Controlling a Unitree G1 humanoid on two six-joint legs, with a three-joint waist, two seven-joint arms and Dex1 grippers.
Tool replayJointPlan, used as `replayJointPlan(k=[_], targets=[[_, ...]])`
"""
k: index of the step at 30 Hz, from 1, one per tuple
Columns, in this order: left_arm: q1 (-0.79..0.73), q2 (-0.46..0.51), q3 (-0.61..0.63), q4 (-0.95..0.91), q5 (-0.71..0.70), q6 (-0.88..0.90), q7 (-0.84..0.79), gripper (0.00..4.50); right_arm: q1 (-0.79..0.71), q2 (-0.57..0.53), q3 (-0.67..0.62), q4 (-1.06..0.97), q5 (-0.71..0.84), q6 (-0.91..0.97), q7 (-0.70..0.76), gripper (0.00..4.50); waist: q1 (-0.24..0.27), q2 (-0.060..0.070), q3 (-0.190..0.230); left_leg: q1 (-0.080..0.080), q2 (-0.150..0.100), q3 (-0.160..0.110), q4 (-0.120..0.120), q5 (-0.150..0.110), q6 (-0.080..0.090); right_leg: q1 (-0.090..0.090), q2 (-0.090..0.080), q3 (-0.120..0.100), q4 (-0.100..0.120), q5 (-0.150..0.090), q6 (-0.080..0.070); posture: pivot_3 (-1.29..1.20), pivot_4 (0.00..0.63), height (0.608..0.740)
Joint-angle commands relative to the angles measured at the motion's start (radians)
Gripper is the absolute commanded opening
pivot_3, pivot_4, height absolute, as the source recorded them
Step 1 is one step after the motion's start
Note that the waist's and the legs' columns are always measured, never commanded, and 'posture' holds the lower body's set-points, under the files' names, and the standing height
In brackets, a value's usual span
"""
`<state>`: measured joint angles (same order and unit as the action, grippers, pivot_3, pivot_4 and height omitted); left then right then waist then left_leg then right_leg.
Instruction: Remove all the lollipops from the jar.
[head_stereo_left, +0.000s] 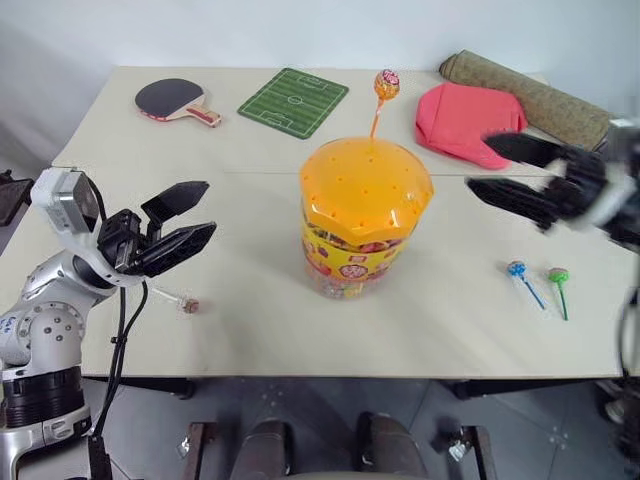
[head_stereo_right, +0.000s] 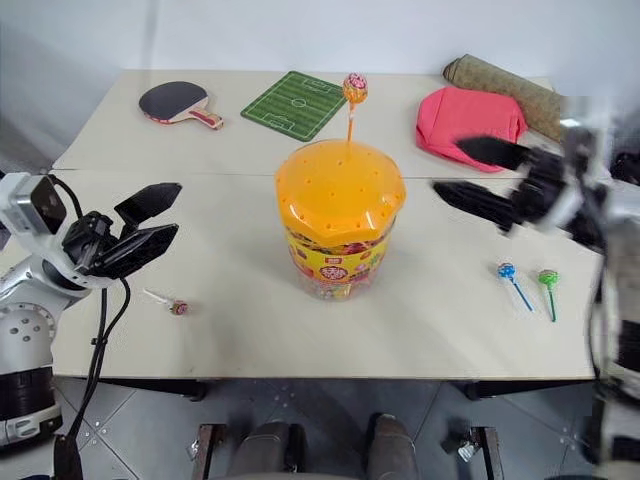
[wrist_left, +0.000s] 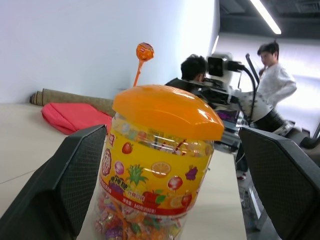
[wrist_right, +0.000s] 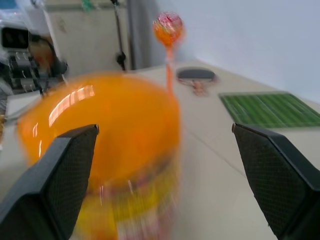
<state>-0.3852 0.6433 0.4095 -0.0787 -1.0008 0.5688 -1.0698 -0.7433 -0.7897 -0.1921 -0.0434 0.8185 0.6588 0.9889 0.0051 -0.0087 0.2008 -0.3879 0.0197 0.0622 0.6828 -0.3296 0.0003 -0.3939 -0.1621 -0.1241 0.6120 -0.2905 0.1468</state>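
1. We see the table (head_stereo_left: 250, 340), pale; the jar (head_stereo_left: 365, 215) stands mid-table w/ orange lid on.
2. Our right gripper (head_stereo_left: 505, 168) hangs right of the jar, jaws spread, empty.
3. Our left gripper (head_stereo_left: 190, 215) hangs left of the jar, jaws spread, empty.
4. Orange lollipop (head_stereo_left: 386, 85) stands upright in the lid.
5. Blue lollipop (head_stereo_left: 518, 272) & green lollipop (head_stereo_left: 558, 278) lie side by side at table's right; white-stick lollipop (head_stereo_left: 188, 304) lies at left, nr front edge.

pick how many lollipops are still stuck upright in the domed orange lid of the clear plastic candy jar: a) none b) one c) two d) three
b: a single orange-stick lollipop stands in the jar's lid, while three other lollipops lie flat on the table: blue, green and one on the left.
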Motion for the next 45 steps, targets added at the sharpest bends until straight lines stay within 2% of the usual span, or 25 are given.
replayJointPlan(k=[1, 5, 10, 14, 24, 27, 29, 32, 35, 38, 40, 43, 45], targets=[[0.007, 0.003, 0.022, -0.037, -0.026, 0.01, 0.015, 4.5, -0.111, 0.051, 0.026, 0.005, -0.005, 0.073, -0.097, 4.48, 0.01, 0.0, 0.0, -0.001, 0.0, -0.001, 0.0, 0.0, 0.0, 0.0, 0.0, -0.001, 0.0, 0.0, 0.0, 0.0, 0.15, 0.74], [0.028, -0.003, 0.039, -0.051, -0.026, 0.006, 0.03, 4.5, -0.218, 0.127, 0.092, 0.058, -0.074, 0.122, -0.197, 4.48, 0.008, 0.0, 0.0, -0.002, -0.001, 0.0, 0.0, -0.001, 0.001, -0.001, 0.0, -0.001, -0.001, 0.0, 0.001, 0.0, 0.15, 0.74], [0.038, -0.018, 0.042, -0.07, -0.025, -0.009, 0.042, 4.5, -0.279, 0.173, 0.119, 0.088, -0.115, 0.14, -0.222, 4.48, 0.009, 0.0, 0.0, -0.002, -0.001, 0.0, 0.0, -0.001, 0.001, -0.001, 0.0, -0.002, 0.0, 0.0, 0.001, 0.0, 0.15, 0.74], [0.038, -0.022, 0.054, -0.074, -0.03, -0.016, 0.048, 4.5, -0.304, 0.188, 0.1, 0.087, -0.095, 0.171, -0.21, 3.56, 0.004, 0.0, 0.0, -0.002, 0.0, 0.001, 0.0, -0.001, 0.0, -0.001, 0.0, -0.002, 0.0, 0.0, 0.001, 0.0, 0.15, 0.74], [0.014, -0.015, 0.038, -0.046, -0.014, -0.045, 0.026, 4.5, -0.329, 0.218, 0.074, 0.107, -0.118, 0.114, -0.194, 0.15, -0.01, 0.0, 0.0, -0.002, 0.0, 0.001, 0.0, -0.001, 0.0, -0.002, 0.0, -0.001, 0.0, 0.0, 0.001, 0.0, 0.15, 0.74], [0.002, -0.004, 0.019, -0.025, 0.037, -0.096, -0.017, 4.5, -0.339, 0.225, 0.039, 0.124, -0.103, 0.099, -0.191, 0.04, -0.01, 0.0, 0.0, -0.002, 0.0, 0.001, -0.001, -0.001, 0.0, -0.002, 0.0, -0.001, 0.0, 0.0, 0.001, 0.0, 0.15, 0.74], [-0.018, 0.005, 0.007, 0.001, 0.053, -0.119, -0.067, 4.5, -0.342, 0.224, -0.029, 0.116, -0.041, 0.075, -0.145, 0.04, -0.008, 0.0, 0.0, -0.002, 0.0, 0.002, -0.001, -0.001, 0.0, -0.002, 0.0, -0.001, 0.0, 0.0, 0.001, 0.0, 0.15, 0.74], [-0.033, 0.013, -0.022, 0.016, 0.073, -0.138, -0.132, 4.5, -0.323, 0.146, -0.093, 0.099, 0.005, 0.105, -0.091, 0.04, -0.002, 0.0, 0.0, -0.002, 0.0, 0.002, 0.0, -0.001, 0.001, -0.002, 0.0, -0.001, 0.0, 0.0, 0.001, 0.0, 0.15, 0.74], [-0.036, 0.02, -0.056, 0.024, 0.107, -0.16, -0.191, 4.5, -0.297, -0.013, -0.067, 0.137, -0.059, 0.16, -0.058, 0.04, 0.005, 0.0, 0.0, -0.003, -0.001, 0.002, 0.0, -0.001, 0.002, -0.002, 0.0, -0.001, -0.001, 0.001, 0.002, 0.0, 0.15, 0.74], [-0.023, 0.037, -0.124, 0.026, 0.179, -0.209, -0.28, 4.5, -0.232, -0.265, 0.006, 0.223, -0.162, 0.299, -0.034, 0.04, 0.006, 0.0, 0.0, -0.002, -0.001, 0.003, -0.001, -0.002, 0.002, -0.002, 0.0, -0.001, -0.002, 0.001, 0.002, 0.0, 0.15, 0.74], [-0.018, 0.043, -0.155, 0.029, 0.207, -0.23, -0.322, 4.5, -0.184, -0.386, 0.048, 0.271, -0.215, 0.344, -0.012, 0.04, 0.01, 0.0, 0.0, -0.002, -0.001, 0.003, -0.002, -0.002, 0.002, -0.002, 0.0, -0.001, -0.003, 0.001, 0.002, 0.0, 0.15, 0.74], [-0.005, 0.052, -0.191, 0.031, 0.25, -0.261, -0.348, 4.5, 0.045, -0.505, 0.114, 0.316, -0.346, 0.221, 0.042, 0.04, 0.008, 0.0, 0.0, -0.002, -0.001, 0.007, -0.002, -0.002, 0.003, -0.003, 0.0, 0.0, -0.005, 0.001, 0.002, 0.0, 0.15, 0.74], [0.007, 0.063, -0.21, 0.033, 0.278, -0.272, -0.36, 4.5, 0.154, -0.525, 0.141, 0.326, -0.417, 0.132, 0.047, 0.04, 0.003, 0.0, 0.0, -0.002, -0.001, 0.007, -0.002, -0.002, 0.003, -0.002, 0.0, 0.001, -0.005, 0.001, 0.002, 0.0, 0.15, 0.74]])
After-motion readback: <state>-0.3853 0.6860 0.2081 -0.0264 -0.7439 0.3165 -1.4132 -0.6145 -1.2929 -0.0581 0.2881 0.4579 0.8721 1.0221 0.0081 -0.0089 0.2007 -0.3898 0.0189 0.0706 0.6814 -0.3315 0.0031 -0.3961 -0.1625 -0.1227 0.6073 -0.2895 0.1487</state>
